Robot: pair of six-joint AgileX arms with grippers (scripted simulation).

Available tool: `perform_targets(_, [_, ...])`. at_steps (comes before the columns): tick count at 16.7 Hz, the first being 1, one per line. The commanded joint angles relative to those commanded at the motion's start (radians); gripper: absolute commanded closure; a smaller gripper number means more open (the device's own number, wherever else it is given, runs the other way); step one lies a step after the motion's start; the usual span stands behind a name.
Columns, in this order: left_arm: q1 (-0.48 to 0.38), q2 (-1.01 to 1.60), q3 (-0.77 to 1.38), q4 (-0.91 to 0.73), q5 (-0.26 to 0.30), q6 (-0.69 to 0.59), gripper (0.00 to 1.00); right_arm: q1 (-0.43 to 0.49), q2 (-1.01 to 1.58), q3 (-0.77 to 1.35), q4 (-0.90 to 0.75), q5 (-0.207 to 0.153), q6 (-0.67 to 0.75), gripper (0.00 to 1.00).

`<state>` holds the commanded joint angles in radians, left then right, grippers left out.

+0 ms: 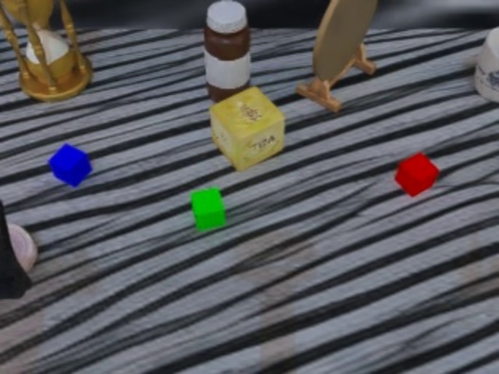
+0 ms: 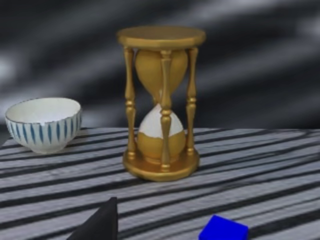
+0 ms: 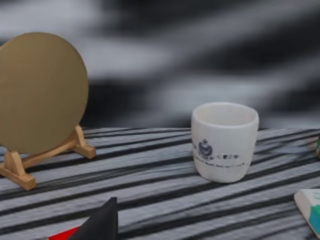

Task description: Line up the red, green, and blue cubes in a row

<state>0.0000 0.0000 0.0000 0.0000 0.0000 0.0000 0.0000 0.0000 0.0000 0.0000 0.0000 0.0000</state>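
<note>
The three cubes lie apart on the striped cloth. The blue cube [image 1: 70, 164] is at the left, the green cube [image 1: 208, 208] near the middle, and the red cube [image 1: 416, 174] at the right. My left arm [image 1: 11, 261] stays at the table's left edge, nearer the front than the blue cube. Its wrist view shows that cube [image 2: 223, 229] close by, beside a dark part of the left gripper [image 2: 100, 224]. My right arm is out of the top view. Its wrist view shows a sliver of the red cube [image 3: 62, 233] behind a dark part of the right gripper [image 3: 102, 222].
A large yellow printed box [image 1: 247, 127] stands behind the green cube, with a brown jar [image 1: 227, 51] behind it. A gold hourglass [image 1: 47, 47] is at the back left, a wooden disc on a stand [image 1: 339, 47] and a white cup [image 1: 490, 66] at the back right. A striped bowl [image 2: 44, 122] stands beside the hourglass.
</note>
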Motion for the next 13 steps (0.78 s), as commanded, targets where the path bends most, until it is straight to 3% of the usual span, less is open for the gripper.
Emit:
perform_targets(6, [0.0, 0.0, 0.0, 0.0, 0.0, 0.0, 0.0, 0.018, 0.103, 0.103, -0.072, -0.003, -0.018, 0.0])
perform_targets(13, [0.0, 0.0, 0.0, 0.0, 0.0, 0.0, 0.0, 0.082, 0.684, 0.634, -0.409, -0.001, -0.098, 0.0])
